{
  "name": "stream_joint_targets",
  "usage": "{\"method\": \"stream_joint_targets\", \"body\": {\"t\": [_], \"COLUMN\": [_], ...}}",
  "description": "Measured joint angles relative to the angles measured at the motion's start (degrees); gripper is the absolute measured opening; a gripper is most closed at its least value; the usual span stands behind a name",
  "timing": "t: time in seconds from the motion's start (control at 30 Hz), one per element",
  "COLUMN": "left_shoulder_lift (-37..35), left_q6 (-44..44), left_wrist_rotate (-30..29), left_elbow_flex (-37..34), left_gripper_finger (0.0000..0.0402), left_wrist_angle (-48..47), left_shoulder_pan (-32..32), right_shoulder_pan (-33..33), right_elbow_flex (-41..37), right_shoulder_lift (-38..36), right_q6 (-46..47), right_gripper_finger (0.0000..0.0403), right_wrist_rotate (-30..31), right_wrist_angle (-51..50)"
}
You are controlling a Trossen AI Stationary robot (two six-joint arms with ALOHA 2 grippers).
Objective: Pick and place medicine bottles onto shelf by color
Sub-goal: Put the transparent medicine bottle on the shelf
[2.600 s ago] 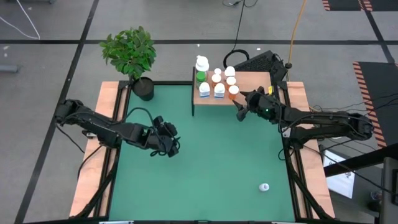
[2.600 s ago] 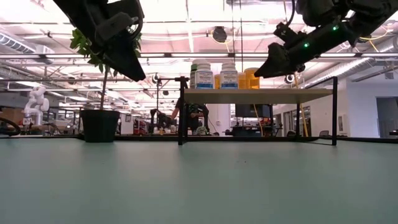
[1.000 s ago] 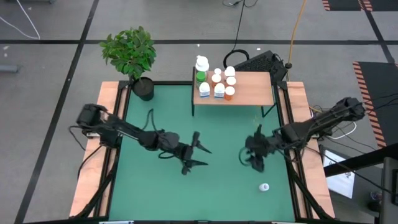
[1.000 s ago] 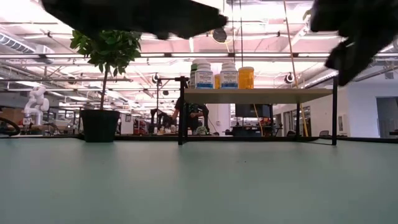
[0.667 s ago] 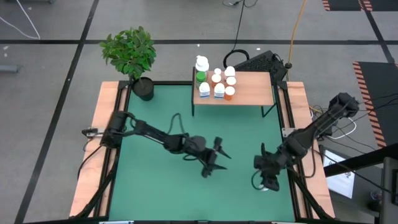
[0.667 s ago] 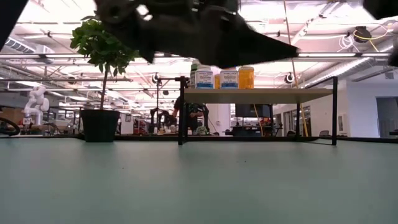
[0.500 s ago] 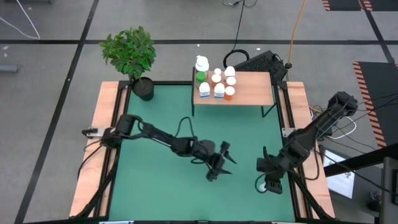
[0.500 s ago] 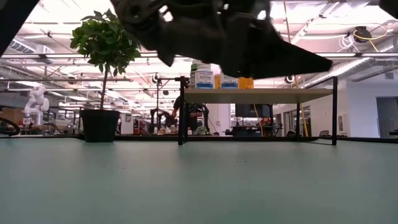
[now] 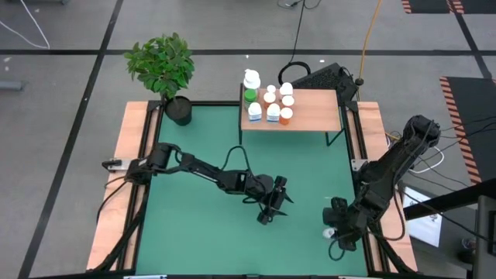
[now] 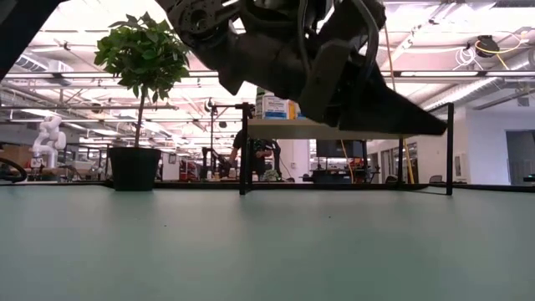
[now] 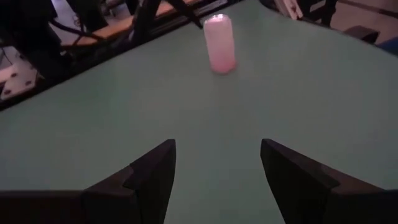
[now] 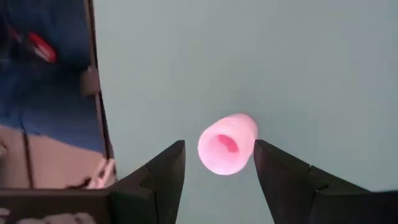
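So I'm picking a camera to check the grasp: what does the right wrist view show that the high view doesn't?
Only the right wrist view shows the pink bottle standing between the open right gripper fingers, not yet clamped. Only the high view shows the shelf with its sorted bottles, the potted plant and the left gripper at mid-mat. Both show the green mat.

Both grippers (image 9: 273,208) (image 9: 332,222) parted (right low)

Open mat (image 9: 201,225) all round the pink bottle (image 12: 227,144); shelf (image 9: 314,112) well apart
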Motion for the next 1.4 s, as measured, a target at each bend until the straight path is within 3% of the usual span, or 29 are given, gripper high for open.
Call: {"method": "stream_joint_targets", "body": {"t": [0.47,0.7,0.9,1.13,1.4], "left_shoulder_lift": [0.06,0.06,0.06,-0.02,-0.02], "left_q6": [-0.91,-0.92,-1.46,-11.92,-16.28], "left_wrist_rotate": [-0.02,-0.02,-0.02,-0.01,-7.47], "left_elbow_flex": [-0.01,-0.01,-0.01,-0.03,-0.06], "left_gripper_finger": [0.0239,0.0239,0.0239,0.0239,0.0239], "left_wrist_angle": [-1.16,-1.10,-0.73,-0.03,-8.39], "left_shoulder_pan": [1.29,1.34,1.34,1.25,0.21], "right_shoulder_pan": [0.72,0.89,0.04,-8.51,-28.67], "right_elbow_flex": [0.00,0.00,0.00,-0.02,4.96], "right_shoulder_lift": [5.49,7.86,7.92,2.73,-6.98], "right_q6": [-21.30,-23.69,-22.66,-21.68,-30.15], "right_gripper_finger": [0.0184,0.0173,0.0140,0.0138,0.0137], "right_wrist_rotate": [1.51,1.73,2.92,6.24,6.33], "right_wrist_angle": [1.31,1.18,0.92,0.53,-8.67]}}
